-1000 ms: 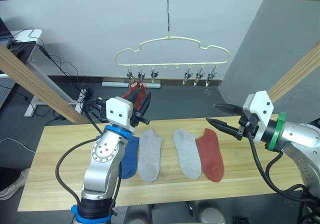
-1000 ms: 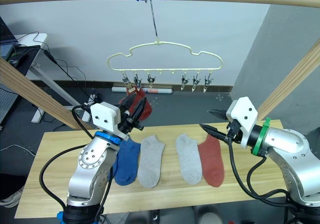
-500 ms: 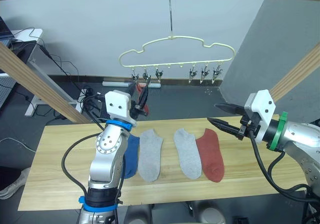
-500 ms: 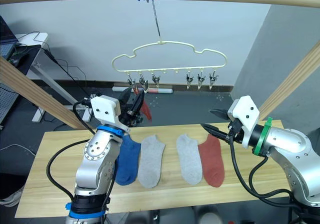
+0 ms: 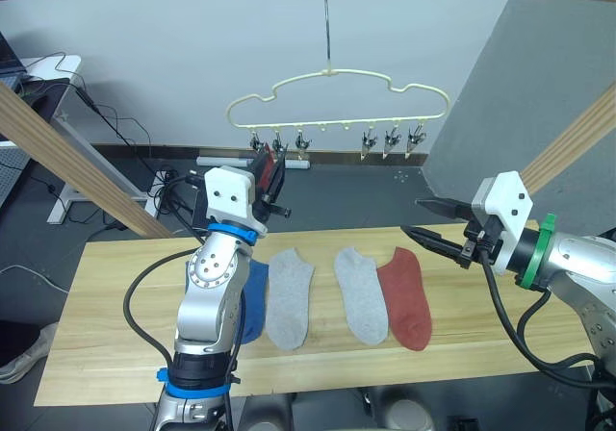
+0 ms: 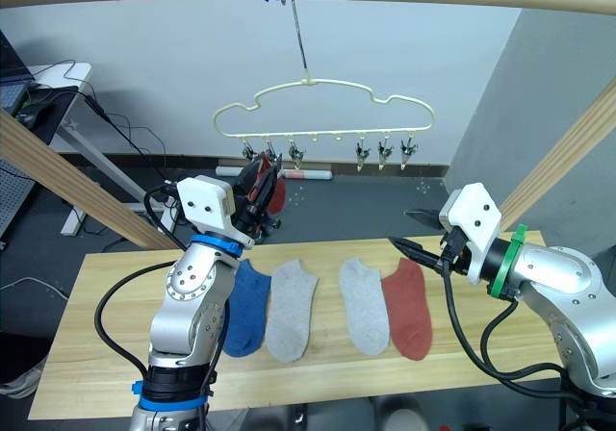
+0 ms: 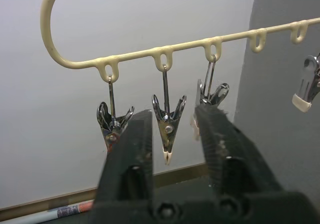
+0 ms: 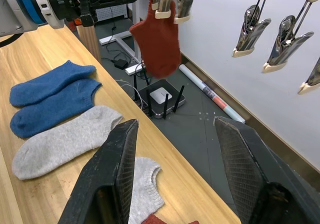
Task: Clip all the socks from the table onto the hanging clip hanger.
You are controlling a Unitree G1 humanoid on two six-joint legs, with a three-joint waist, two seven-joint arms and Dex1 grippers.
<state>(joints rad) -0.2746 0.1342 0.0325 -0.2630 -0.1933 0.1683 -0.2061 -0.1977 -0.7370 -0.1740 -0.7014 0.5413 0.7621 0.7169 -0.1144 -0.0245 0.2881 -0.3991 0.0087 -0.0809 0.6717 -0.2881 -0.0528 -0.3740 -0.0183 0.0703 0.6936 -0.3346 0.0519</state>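
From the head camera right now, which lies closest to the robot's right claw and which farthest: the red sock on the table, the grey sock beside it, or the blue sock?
Measured from the right gripper:
1. Red sock on the table, just below it, at the row's right end.
2. Grey sock beside it, next one toward the middle.
3. Blue sock, at the row's left end, partly behind the left arm.

A lab (floor cables (image 5: 125, 128), desk (image 5: 53, 70), grey partition (image 5: 539, 75)).
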